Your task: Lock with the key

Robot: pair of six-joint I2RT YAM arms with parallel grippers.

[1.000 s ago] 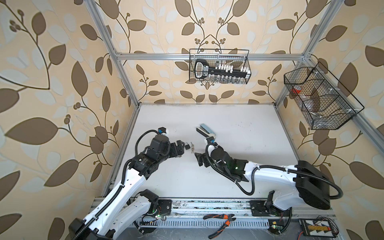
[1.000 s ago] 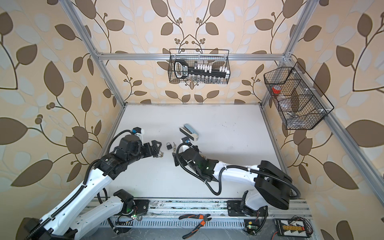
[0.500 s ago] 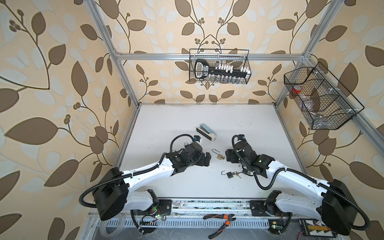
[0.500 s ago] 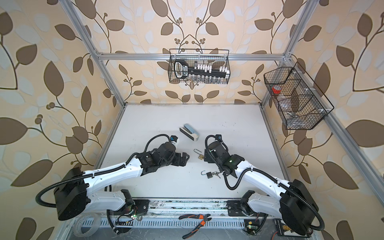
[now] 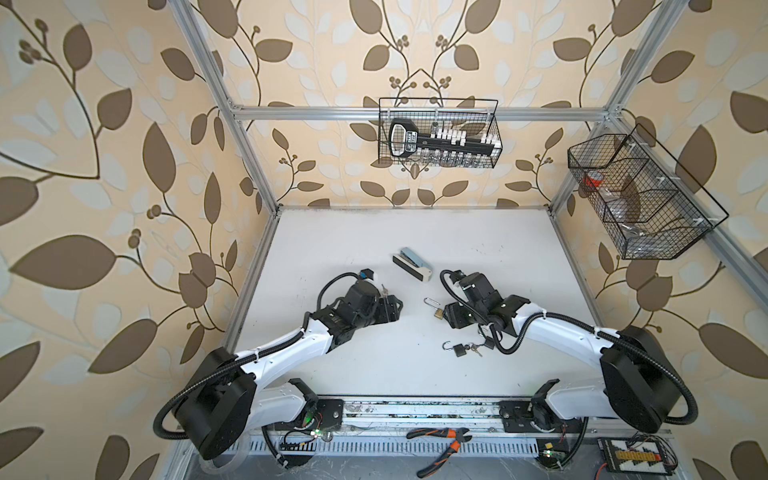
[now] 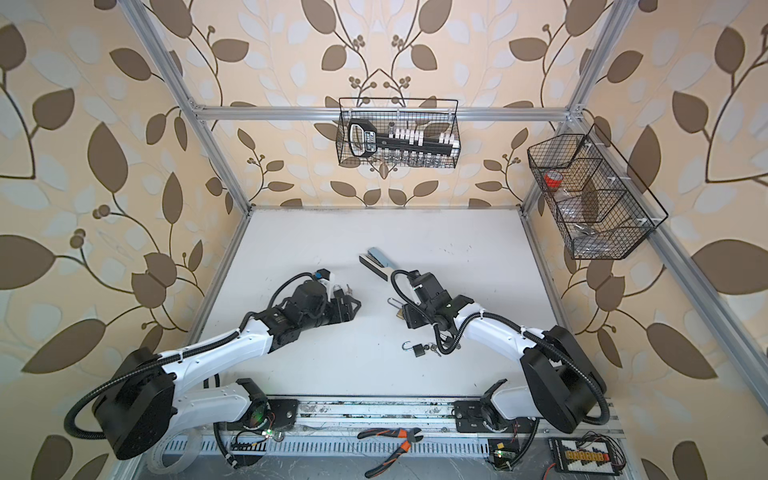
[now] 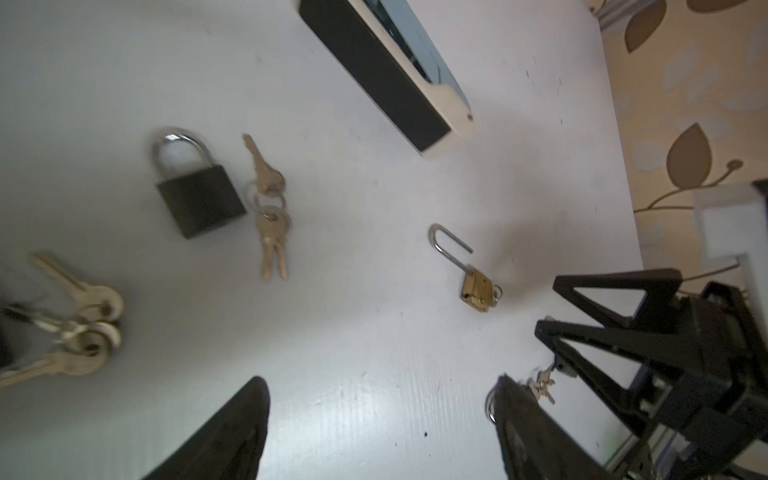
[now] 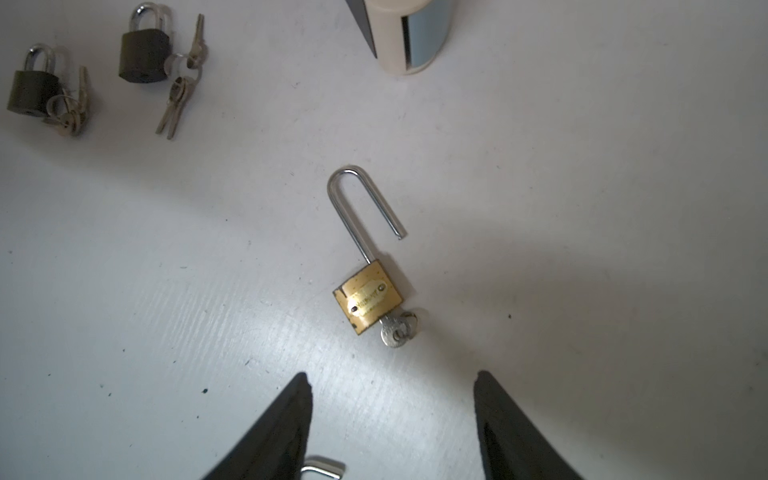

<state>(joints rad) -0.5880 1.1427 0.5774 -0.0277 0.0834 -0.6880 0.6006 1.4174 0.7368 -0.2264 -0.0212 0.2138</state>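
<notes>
Not locked yet: brass padlock [image 8: 368, 299] lies mid worktop [image 5: 374, 232], shackle [image 8: 350, 224] sprung open, key [image 8: 397, 328] in its keyhole; right gripper [image 8: 395, 424] near it, jaws apart, empty; left gripper [image 7: 378, 428] likewise wide, empty.

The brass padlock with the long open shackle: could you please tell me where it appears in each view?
Top view: brass padlock mid-table, nearer the robot than the stapler.
Top view: same place, stapler beyond it.
Left wrist: in view, apart from the stapler.
Right wrist: picture centre, key in its body.
Shared landmark: the stapler, in all four.
</notes>
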